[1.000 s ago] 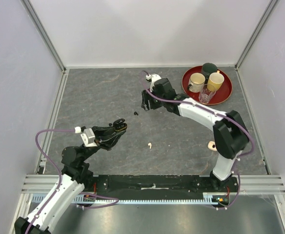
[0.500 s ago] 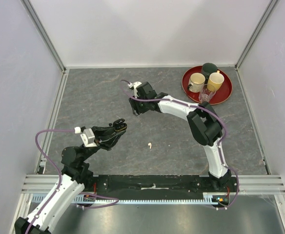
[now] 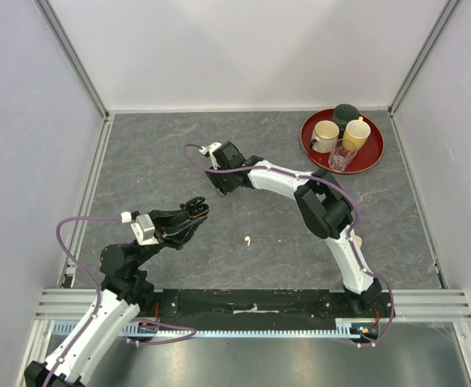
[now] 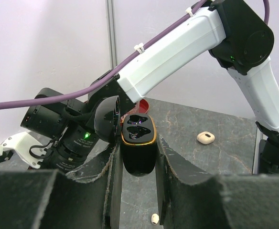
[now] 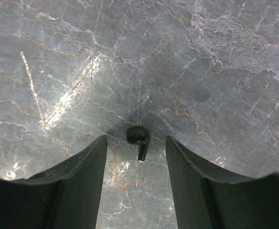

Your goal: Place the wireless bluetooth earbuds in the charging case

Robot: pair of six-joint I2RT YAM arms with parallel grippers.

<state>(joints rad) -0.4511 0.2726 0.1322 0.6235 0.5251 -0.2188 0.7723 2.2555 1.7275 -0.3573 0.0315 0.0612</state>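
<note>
My left gripper (image 3: 192,210) is shut on an open black charging case with a gold rim (image 4: 138,143) and holds it above the table; its two sockets look empty. My right gripper (image 3: 222,184) is open and low over the table, its fingers on either side of a black earbud (image 5: 138,137) that lies on the stone surface untouched. A cream-white earbud (image 3: 248,240) lies on the table between the arms and also shows under the case in the left wrist view (image 4: 154,218). Another black earbud lies on the table, just beside the held case in the top view.
A red tray (image 3: 373,157) at the back right holds cups and a glass. A small cream-white case (image 4: 206,138) lies near the right arm's base, mostly hidden by the arm in the top view. The right arm (image 4: 177,47) stretches across behind the black case.
My right arm has swung left and its gripper has come down over the black earbud. My left gripper with the black case has barely moved.
</note>
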